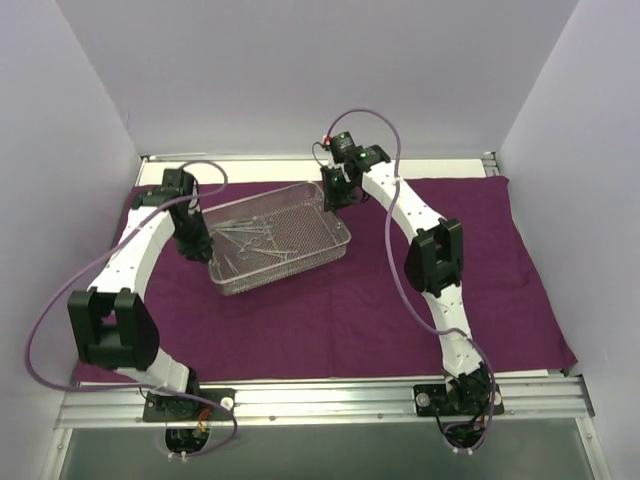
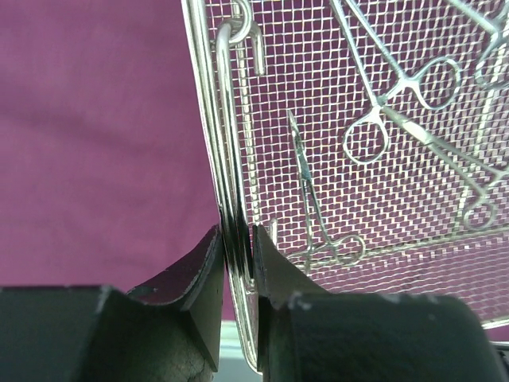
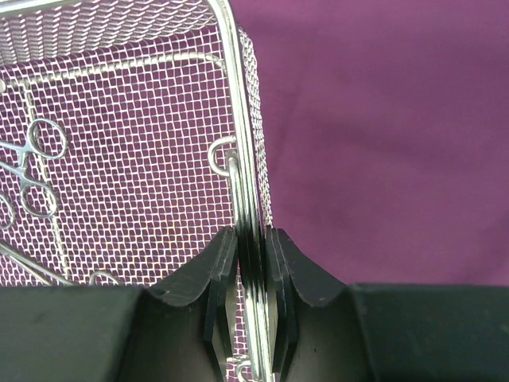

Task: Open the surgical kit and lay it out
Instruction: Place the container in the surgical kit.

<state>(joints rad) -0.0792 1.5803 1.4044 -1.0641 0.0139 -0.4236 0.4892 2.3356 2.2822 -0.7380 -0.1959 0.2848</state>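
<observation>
The cloth point(image 1: 330, 320) is lying spread flat over the table, purple and open. The tray point(image 1: 290, 272) is sitting over the cloth's far-left part, turned at a slant, with its left end nearer than its right end. Whether it is resting on the cloth or hanging just above it cannot be told. Clamps point(image 1: 255, 240) are lying loose and crossed on the mesh floor inside the tray.

The left gripper point(image 2: 237, 239) is reaching down at the tray's left end, and its jaws are pinching the wire rim there, one finger outside the wall and one inside. The right gripper point(image 3: 250, 239) is doing the same at the tray's far-right end, its jaws squeezing the rim and the wire handle point(image 3: 225, 159) between them.
</observation>
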